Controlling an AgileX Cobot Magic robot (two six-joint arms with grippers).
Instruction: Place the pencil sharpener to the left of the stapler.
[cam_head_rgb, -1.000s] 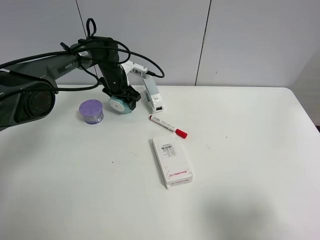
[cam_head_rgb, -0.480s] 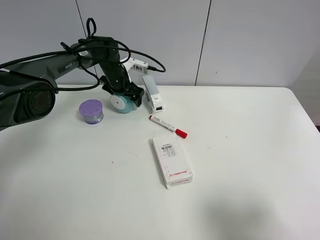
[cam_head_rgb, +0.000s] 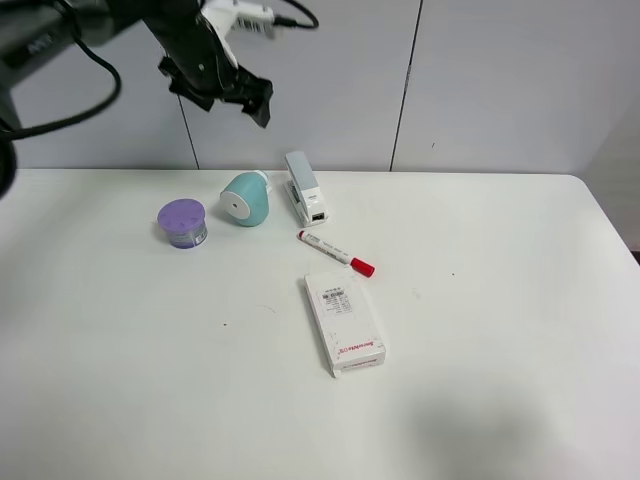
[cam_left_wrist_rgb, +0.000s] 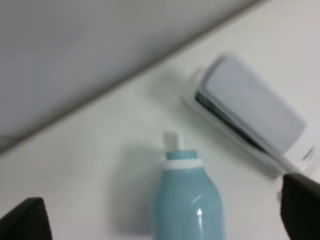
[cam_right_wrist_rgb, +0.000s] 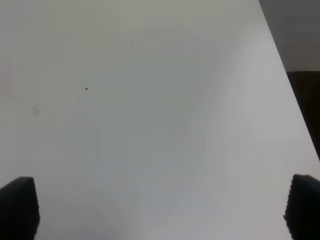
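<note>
Lying on the table (cam_head_rgb: 480, 330) just left of the stapler (cam_head_rgb: 303, 187), the sharpener (cam_head_rgb: 245, 198) sits free beneath the raised left gripper (cam_head_rgb: 215, 75), its jaws spread wide and empty.

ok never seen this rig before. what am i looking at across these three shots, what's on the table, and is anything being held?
It is a robot with two arms, each ending in a two-finger gripper. One picture comes from a camera mounted high above a white table. The other two come from small cameras on the wrists, looking out between the fingers.

In the high view the left gripper hangs in the air above the table, open and holding nothing. Below it lies the teal pencil sharpener, just left of the stapler. The left wrist view looks down on that same pair, somewhat blurred.

Also on the table: a purple-lidded round container, a white marker with a red cap, and a flat white box with a printed label.

The right wrist view shows only bare table between dark fingertips; that gripper is open too, and its arm is outside the high view.
</note>
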